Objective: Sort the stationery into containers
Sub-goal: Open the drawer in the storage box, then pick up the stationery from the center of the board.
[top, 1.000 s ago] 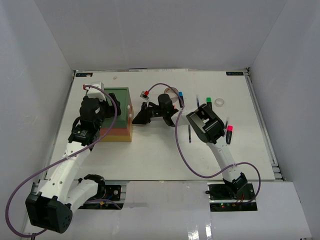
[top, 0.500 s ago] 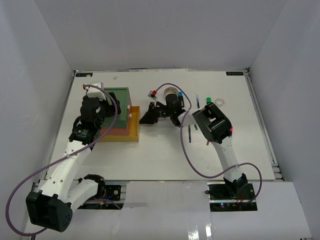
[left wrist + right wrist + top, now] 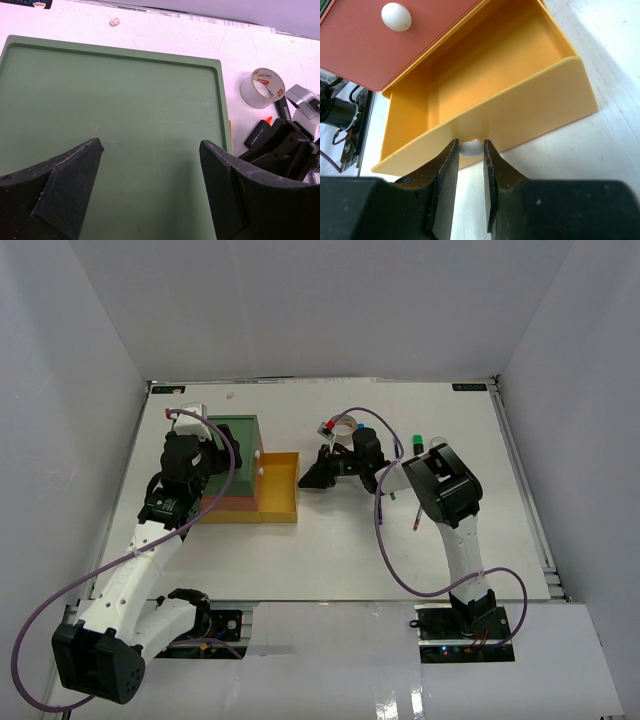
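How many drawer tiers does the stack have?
3. Green tier on top; red-orange tier in the middle, shut; yellow tier at the bottom, pulled out, its knob in the jaws of the right gripper.

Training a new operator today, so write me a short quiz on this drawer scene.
1. True or false: the yellow drawer stands pulled out from the stack.
2. What does the right gripper pinch? A a pen; B the yellow drawer's white knob; C the tape roll.
3. Fill in: the left gripper hangs open above the stack's ___ top.
Key: 1 true; 2 B; 3 green.
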You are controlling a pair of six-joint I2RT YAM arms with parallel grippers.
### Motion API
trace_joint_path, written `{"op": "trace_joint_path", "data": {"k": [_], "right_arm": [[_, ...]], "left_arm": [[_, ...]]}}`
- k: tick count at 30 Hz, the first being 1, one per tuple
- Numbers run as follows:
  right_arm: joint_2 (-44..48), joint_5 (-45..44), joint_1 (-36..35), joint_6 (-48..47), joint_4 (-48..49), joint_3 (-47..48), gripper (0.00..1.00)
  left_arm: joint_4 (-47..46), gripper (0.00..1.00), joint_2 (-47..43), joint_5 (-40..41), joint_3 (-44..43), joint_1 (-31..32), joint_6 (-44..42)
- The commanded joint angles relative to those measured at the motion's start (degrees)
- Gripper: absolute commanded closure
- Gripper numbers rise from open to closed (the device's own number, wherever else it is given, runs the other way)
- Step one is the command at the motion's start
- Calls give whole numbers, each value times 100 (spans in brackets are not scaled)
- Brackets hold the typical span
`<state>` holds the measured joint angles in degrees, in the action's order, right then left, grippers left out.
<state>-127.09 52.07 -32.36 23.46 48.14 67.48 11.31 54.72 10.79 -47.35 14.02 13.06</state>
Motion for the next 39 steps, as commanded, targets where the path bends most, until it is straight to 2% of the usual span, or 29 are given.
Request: {"op": "trace_joint_path", "data": {"k": [1, 16, 17, 18, 23, 26, 29, 34, 36, 39], "right_arm": [[351, 66, 116, -245, 108, -130, 92], [562, 101, 362, -518, -112, -499, 90], [580, 101, 379, -518, -103, -517, 87], [606, 92, 388, -527, -112, -526, 75], [948, -109, 485, -895, -698, -526, 43], [1256, -399, 546, -1457, -1296, -412, 37], [1564, -1013, 555, -2239, -2447, -78, 34], [1670, -2884, 555, -3040, -4072, 730, 34], [1521, -3481, 555, -3330, -4477, 1152, 34], [1284, -3818, 555, -3629, -4761, 1713, 34]], "left_arm": [[442, 10, 74, 73, 16, -5, 92], [442, 10, 56, 38, 16, -5, 100], [433, 10, 56, 20, 16, -5, 92], [442, 9, 56, 20, 16, 4, 100], [433, 9, 39, 11, 7, -5, 109], [425, 9, 13, 20, 16, -5, 118], [416, 9, -14, 11, 16, -5, 118], [407, 9, -23, -33, 16, -5, 127], [416, 9, -31, -50, 7, -5, 127], [407, 9, -49, -59, 16, -5, 118]]}}
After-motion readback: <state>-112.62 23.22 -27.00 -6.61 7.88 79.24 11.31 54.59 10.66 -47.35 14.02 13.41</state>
